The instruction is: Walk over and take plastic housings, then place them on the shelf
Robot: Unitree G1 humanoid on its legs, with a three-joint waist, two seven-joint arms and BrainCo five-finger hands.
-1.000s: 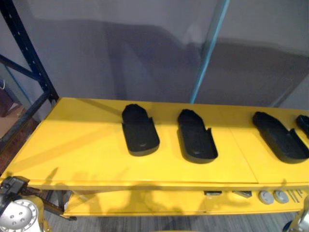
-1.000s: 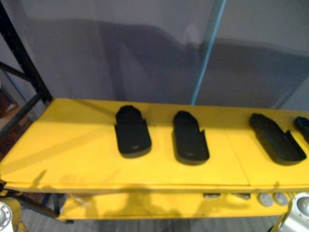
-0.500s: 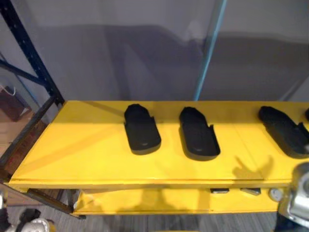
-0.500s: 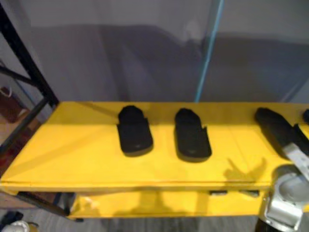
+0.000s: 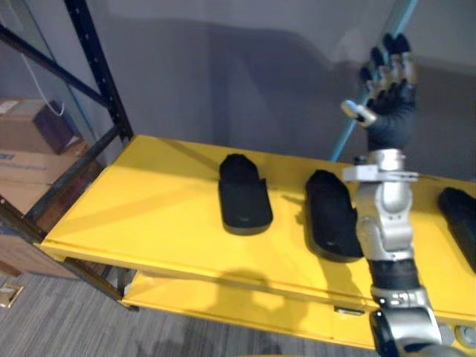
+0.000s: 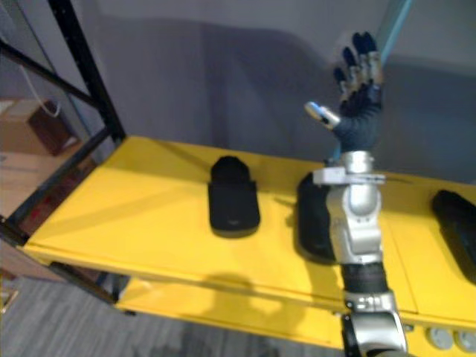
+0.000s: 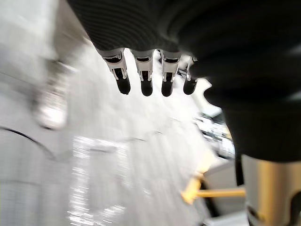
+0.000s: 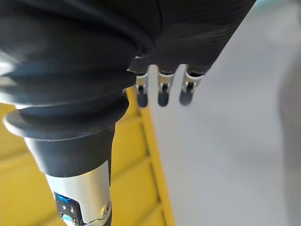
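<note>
Three black plastic housings lie flat on the yellow table top (image 5: 149, 216), none of them in a hand: the left housing (image 5: 244, 195) alone, the middle housing (image 5: 332, 217) near it and partly hidden by the right forearm, the right housing (image 5: 460, 219) well apart at the view's edge. The right hand (image 5: 388, 104) is held up high above the table, fingers straight and spread, thumb out to the side, holding nothing; the right wrist view shows the same straight fingers with the yellow surface below. The left hand (image 7: 146, 80) hangs over the floor, fingers relaxed and empty. As I judge it, the main risk lies in the descent: the arm crosses over the middle housing, so a drop straight down could bring wrist or forearm onto it and shove it along the table, perhaps toward the front edge. The raised fingers are also close to the teal post (image 5: 342, 145) behind the table, and a swing backward might clip it. The housings look low and smooth, so a shallow grasp could let one slip out.
</note>
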